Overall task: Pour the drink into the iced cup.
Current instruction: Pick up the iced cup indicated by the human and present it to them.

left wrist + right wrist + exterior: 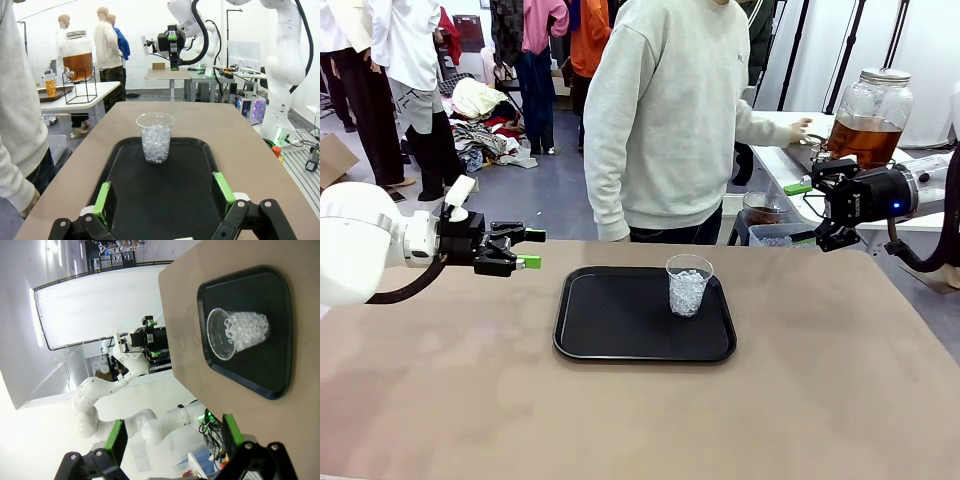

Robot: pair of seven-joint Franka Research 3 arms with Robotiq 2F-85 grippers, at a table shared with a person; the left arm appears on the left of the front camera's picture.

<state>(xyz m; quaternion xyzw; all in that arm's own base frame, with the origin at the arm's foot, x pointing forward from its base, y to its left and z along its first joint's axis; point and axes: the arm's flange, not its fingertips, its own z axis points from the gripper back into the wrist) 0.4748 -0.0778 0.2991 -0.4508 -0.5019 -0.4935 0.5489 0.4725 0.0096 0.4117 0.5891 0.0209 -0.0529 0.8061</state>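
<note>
A clear plastic cup filled with ice [688, 285] stands upright at the right of a black tray [620, 330] in the middle of the brown table. The drink is amber liquid in a big glass jar with a metal lid [868, 120], on a stand on the side table beyond the far right corner. A person's hand [800, 128] reaches over the side table beside the jar. My left gripper [532, 249] hovers open left of the tray, facing the cup [155, 137]. My right gripper [802, 213] hangs open past the table's far right edge, looking toward the cup [237, 332]. Both hold nothing.
A person in a grey sweatshirt [665, 120] stands at the far edge behind the tray. The white side table [782, 165] also holds a small cup of amber drink [50, 86] on a tray. A bowl [763, 208] and a clear bin [775, 238] sit below it.
</note>
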